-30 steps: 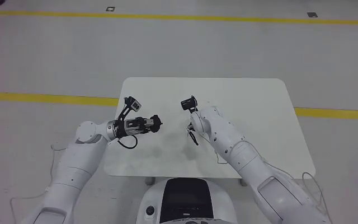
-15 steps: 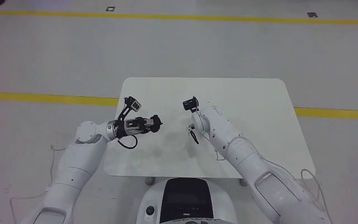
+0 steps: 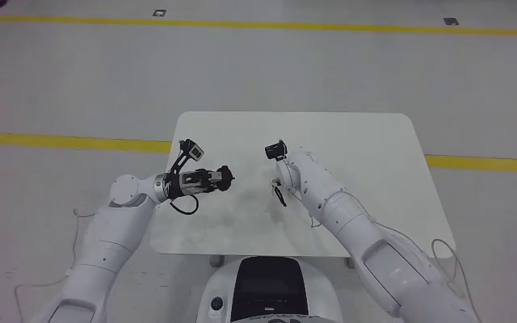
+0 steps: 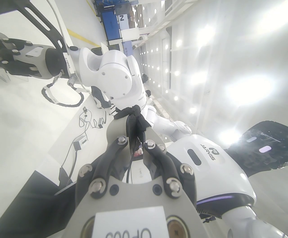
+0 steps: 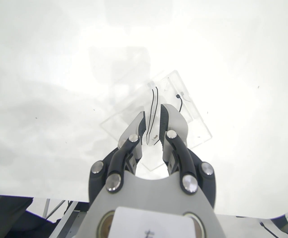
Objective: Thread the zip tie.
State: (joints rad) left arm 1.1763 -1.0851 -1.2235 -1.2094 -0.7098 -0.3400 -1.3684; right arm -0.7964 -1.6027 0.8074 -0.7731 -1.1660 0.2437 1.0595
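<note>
A white paper label [image 4: 129, 222] at the base of the left gripper [image 4: 135, 126] carries a row of dark characters, cut by the frame edge. A second white label [image 5: 153, 223] at the base of the right gripper [image 5: 153, 110] shows one partial dark mark. A white square sign [image 4: 121, 18] on a far blue board [image 4: 110, 27] bears one dark capital letter. Two small dark floor markers [image 3: 159, 13] [image 3: 451, 21], at 11 and 1 o'clock from the white table [image 3: 363, 137], are too small to read
</note>
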